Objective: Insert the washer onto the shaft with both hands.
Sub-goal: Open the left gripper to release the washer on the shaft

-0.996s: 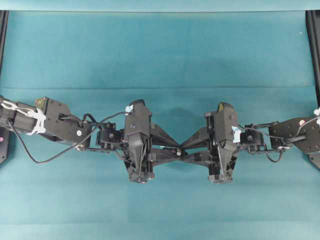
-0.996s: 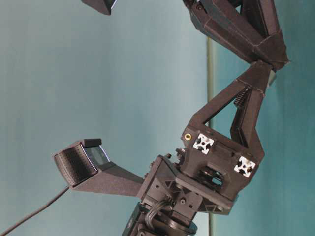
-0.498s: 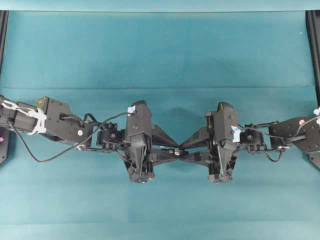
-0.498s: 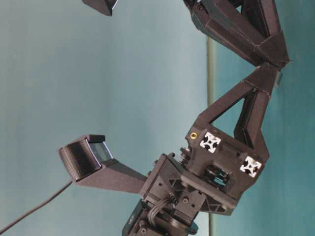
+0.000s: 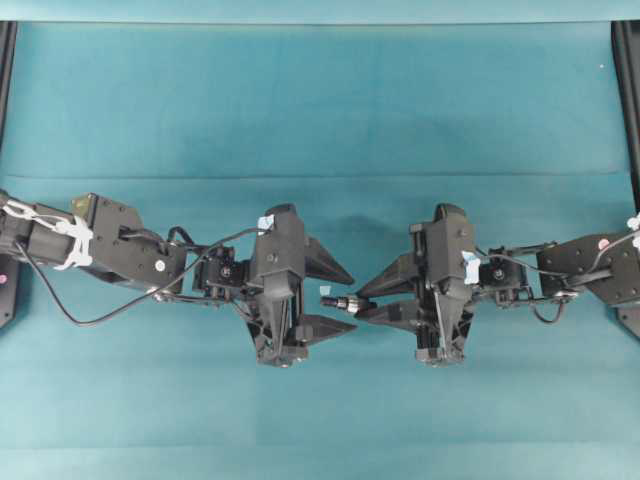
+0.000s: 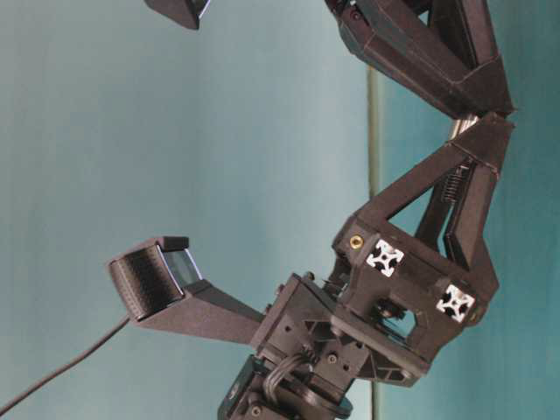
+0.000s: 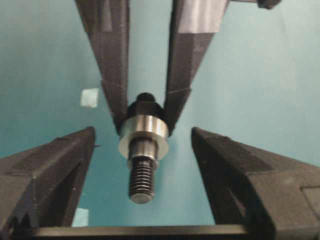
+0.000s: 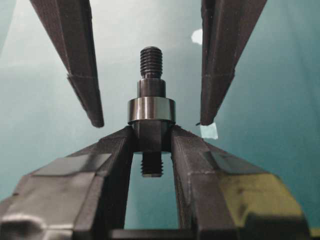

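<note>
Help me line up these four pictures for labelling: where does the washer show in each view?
Overhead: the washer is a tiny ring on the shaft, between the two pincers.
Table-level: not visible; black pincer bodies fill that area.
Left wrist: silvery ring at centre, behind the threaded tip.
Right wrist: silvery band at centre, just above the right pincer.
Shared landmark: the shaft's threaded end.

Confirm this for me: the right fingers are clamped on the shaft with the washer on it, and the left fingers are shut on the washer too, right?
Not quite. The left gripper is open, its fingers apart from the washer; the left wrist view shows it. The right gripper does clamp the shaft.
</note>
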Controlling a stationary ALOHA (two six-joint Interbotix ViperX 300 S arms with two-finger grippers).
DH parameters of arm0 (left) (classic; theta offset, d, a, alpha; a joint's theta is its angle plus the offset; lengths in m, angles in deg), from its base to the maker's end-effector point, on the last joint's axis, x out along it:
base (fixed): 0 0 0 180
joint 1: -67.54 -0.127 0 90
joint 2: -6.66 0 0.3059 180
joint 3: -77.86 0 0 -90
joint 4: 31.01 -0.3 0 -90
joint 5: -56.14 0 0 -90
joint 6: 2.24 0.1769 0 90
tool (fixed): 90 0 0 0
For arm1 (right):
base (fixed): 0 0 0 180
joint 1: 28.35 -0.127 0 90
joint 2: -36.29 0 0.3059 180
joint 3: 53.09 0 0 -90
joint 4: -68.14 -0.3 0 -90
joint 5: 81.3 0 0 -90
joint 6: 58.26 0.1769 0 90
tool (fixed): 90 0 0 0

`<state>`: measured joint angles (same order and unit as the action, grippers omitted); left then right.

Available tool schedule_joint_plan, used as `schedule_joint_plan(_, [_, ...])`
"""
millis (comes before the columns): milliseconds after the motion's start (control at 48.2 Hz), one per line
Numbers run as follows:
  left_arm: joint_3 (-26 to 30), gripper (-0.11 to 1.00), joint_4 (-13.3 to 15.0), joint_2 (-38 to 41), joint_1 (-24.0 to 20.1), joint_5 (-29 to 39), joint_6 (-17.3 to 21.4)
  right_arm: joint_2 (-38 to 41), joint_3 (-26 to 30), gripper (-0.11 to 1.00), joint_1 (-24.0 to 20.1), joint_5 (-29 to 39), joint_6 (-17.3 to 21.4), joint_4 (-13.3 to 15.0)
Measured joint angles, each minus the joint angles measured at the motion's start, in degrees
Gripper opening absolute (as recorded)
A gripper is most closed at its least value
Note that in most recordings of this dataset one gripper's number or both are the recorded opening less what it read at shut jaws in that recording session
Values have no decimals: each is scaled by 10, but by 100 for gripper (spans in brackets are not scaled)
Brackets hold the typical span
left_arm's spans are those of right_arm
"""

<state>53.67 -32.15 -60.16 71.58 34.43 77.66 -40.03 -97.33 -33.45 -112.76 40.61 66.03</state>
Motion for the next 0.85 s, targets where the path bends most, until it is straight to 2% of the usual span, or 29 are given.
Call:
schedule_joint_plan(249, [-17,86,0,-28,-1,25,2,0,0,0,0,1,0,0])
schedule_joint_plan(477, [-57,85,1,-83,0,63,3,0,0,0,0,2,-1,1])
schedule_joint_plan(850, [-130,85,0,-163,-1,69,3,0,1,0,0,2,-1,0])
